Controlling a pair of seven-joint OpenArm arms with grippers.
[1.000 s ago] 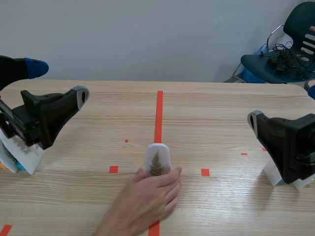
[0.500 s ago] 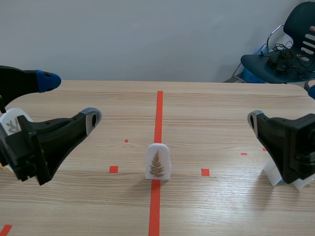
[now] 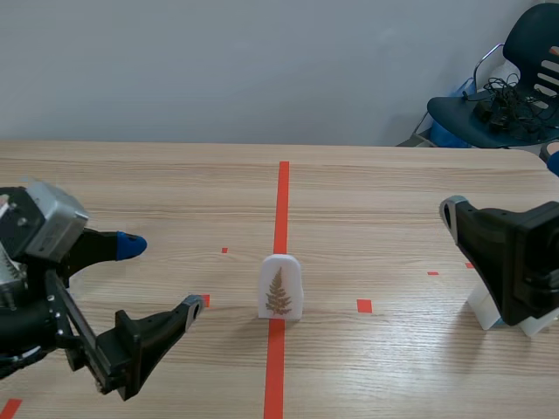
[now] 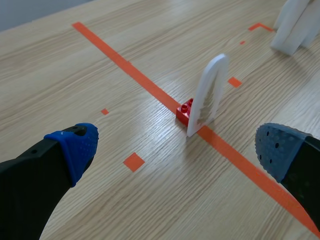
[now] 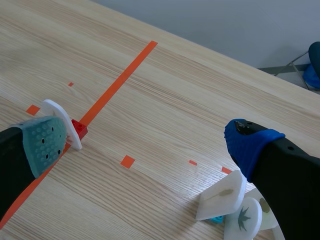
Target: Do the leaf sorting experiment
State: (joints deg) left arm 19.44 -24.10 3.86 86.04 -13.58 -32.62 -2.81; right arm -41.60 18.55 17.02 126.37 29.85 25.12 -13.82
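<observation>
Squarely on the long orange-red tape line [image 3: 282,201] that runs down the middle of the wooden surface [image 3: 393,201] stands the leaf card [image 3: 279,286] [image 4: 207,95] [image 5: 59,110], a white arch-shaped plate printed with a brown fern frond. It is upright, propped from behind by a small red toy brick [image 4: 185,111] [image 5: 80,128] that touches its back face. Nothing grips it.

The left claw [image 3: 162,274] [image 4: 177,150] hangs low over the near left part of the surface with its fingers spread wide. One finger carries a blue pad and the other a grey one. Seen from the left wrist, the card and its brick stand ahead of the gap between the fingers, clear of both pads.

The right claw [image 3: 454,214] [image 5: 145,142] is at the right side, well apart from the card, and it too is spread wide with nothing between its fingers. Just under and beside it is a small cluster of other white leaf cards [image 5: 222,197] [image 3: 485,305]. One of them shows a pale oval leaf and another a dark, jagged one. They lean against each other, and I cannot tell what holds them up.

Beyond the far right corner of the surface is a dark chair [image 3: 515,78] with a tangle of black cables [image 3: 502,96] on its seat.
</observation>
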